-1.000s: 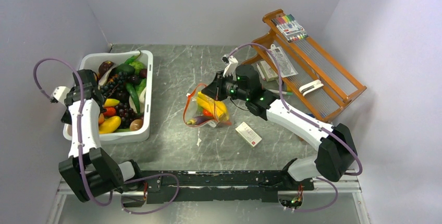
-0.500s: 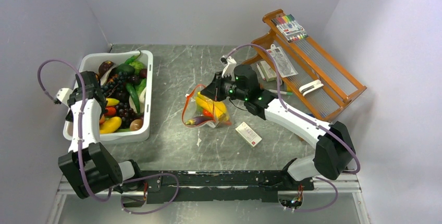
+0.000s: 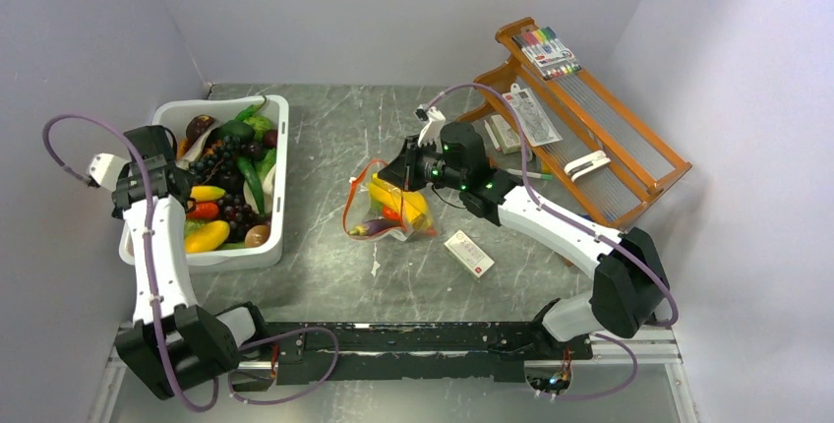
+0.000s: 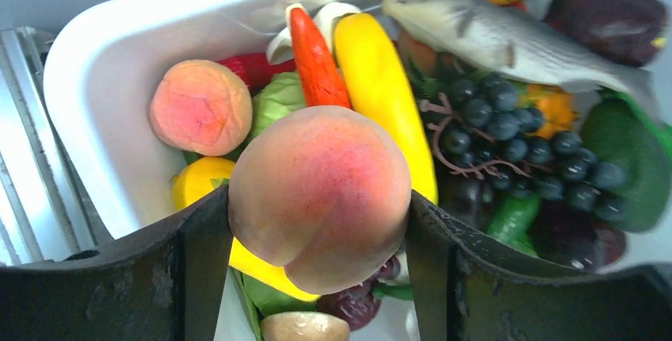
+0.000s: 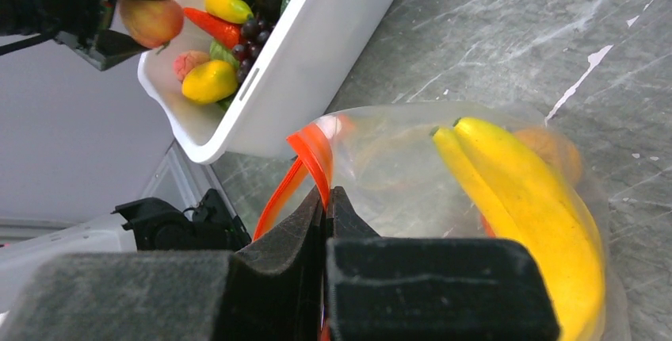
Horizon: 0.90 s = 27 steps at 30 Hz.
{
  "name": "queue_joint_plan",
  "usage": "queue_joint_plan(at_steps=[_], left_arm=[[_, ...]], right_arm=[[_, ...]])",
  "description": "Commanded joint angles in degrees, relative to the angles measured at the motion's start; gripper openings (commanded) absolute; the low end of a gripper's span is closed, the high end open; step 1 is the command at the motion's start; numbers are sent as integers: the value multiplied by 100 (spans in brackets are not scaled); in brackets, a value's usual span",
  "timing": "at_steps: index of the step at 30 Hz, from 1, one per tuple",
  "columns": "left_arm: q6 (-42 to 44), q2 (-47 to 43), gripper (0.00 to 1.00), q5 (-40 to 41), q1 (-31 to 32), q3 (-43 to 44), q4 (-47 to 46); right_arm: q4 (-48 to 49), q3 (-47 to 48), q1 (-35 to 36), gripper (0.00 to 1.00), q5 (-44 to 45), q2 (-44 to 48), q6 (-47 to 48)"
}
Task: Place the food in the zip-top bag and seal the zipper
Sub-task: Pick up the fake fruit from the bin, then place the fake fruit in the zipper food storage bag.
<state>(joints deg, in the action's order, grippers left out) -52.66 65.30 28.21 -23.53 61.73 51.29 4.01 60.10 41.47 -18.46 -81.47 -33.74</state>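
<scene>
Two arms: I see the left one over the tub at the left edge of the bench point(image 3: 325, 138), and the right one reaching to the bench's middle.
Left gripper point(image 4: 317, 230): clamped on a peach point(image 4: 319, 194), a dark finger pressing each side.
Peach position: lifted clear above the white tub point(image 4: 103, 63), over its left side.
Tub contents: a second peach point(image 4: 200, 107), a carrot point(image 4: 315, 59), a yellow banana point(image 4: 380, 87), dark grapes point(image 4: 507, 131) and a toy fish point(image 4: 507, 36).
Right gripper point(image 5: 326, 206): pinched tight on the mouth edge of the zip-top bag point(image 5: 412, 166).
Bag position: lying mid-bench, mouth towards the tub.
Zipper point(image 5: 313, 151): unsealed, I see its red-orange strip looping open.
Inside bag: another banana point(image 5: 523, 198); the other pieces I cannot make out.
Nearby: a white-and-red box point(image 3: 469, 253) just beside the bag, towards the near edge.
Far right corner: a wooden rack point(image 3: 629, 162) with a markers pack point(image 3: 546, 49) on it.
</scene>
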Motion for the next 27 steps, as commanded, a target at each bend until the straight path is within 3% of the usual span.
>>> queue_joint_plan(at_steps=[1, 6, 16, 21, 27], left_arm=[[273, -400, 44, -421, -38, 286, 85], [870, -885, 51, -1269, -38, 240, -451], [1494, -1257, 42, -3291, 116, 148, -1118], [2184, -1372, 41, -4394, 510, 202, -1550], [2313, -1570, 39, -5849, 931, -29, -2147]], right_arm=[[40, 146, -2, 0, 140, -77, -55], [7, 147, -2, 0, 175, -88, -89], [36, 255, -17, 0, 679, -51, -112], [-117, 378, -23, 0, 908, -108, -12], [79, 237, -29, 0, 1376, -69, -484]])
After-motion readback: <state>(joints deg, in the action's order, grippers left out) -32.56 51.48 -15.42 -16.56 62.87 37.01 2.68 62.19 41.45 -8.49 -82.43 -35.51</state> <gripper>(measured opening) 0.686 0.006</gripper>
